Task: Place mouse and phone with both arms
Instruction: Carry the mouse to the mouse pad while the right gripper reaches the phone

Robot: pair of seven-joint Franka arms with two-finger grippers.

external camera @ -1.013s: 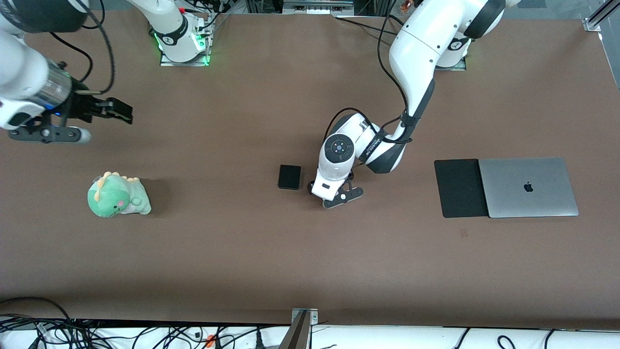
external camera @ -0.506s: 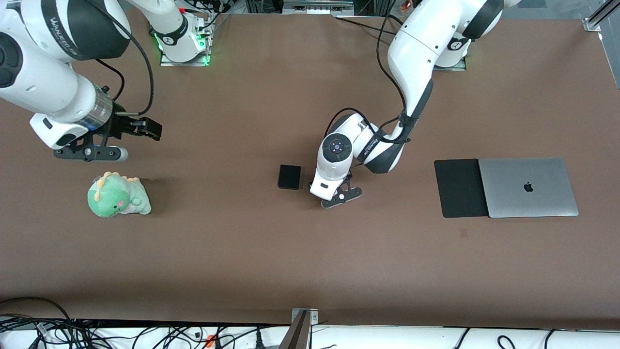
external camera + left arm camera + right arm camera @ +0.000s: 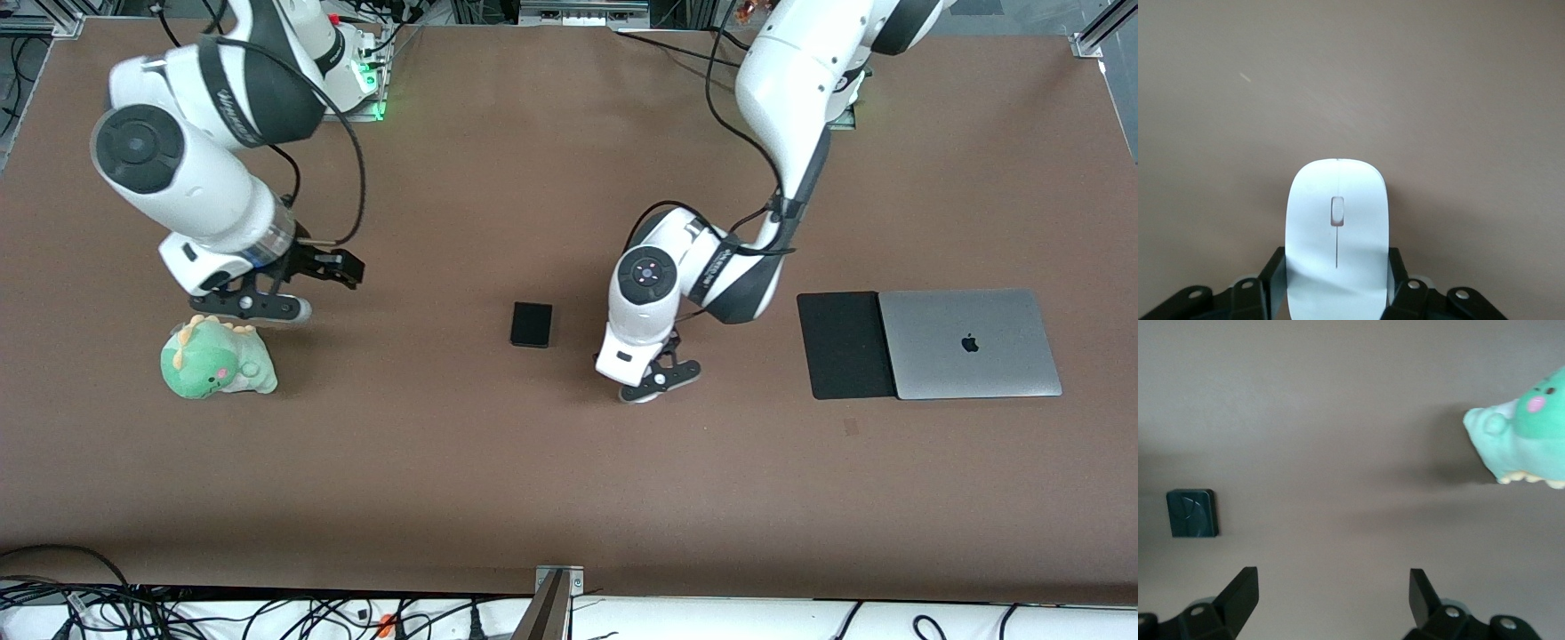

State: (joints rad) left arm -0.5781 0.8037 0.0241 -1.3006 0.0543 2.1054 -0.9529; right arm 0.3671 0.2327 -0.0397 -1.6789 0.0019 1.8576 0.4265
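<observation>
Now the left pincer (image 3: 1336,293) clamps the mouse (image 3: 1336,233) mid-surface, beside the phone (image 3: 531,324). Right pincer (image 3: 1331,590) hangs wide near the plush (image 3: 216,359).

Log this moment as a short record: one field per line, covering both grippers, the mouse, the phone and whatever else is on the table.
left gripper: shut on the mouse, above bare table between the phone and the mouse pad
right gripper: open, holding nothing, over the table beside the green plush toy
phone: flat on the table, untouched, mid-table
mouse pad: toward the left arm's end, its edge under the closed laptop
</observation>
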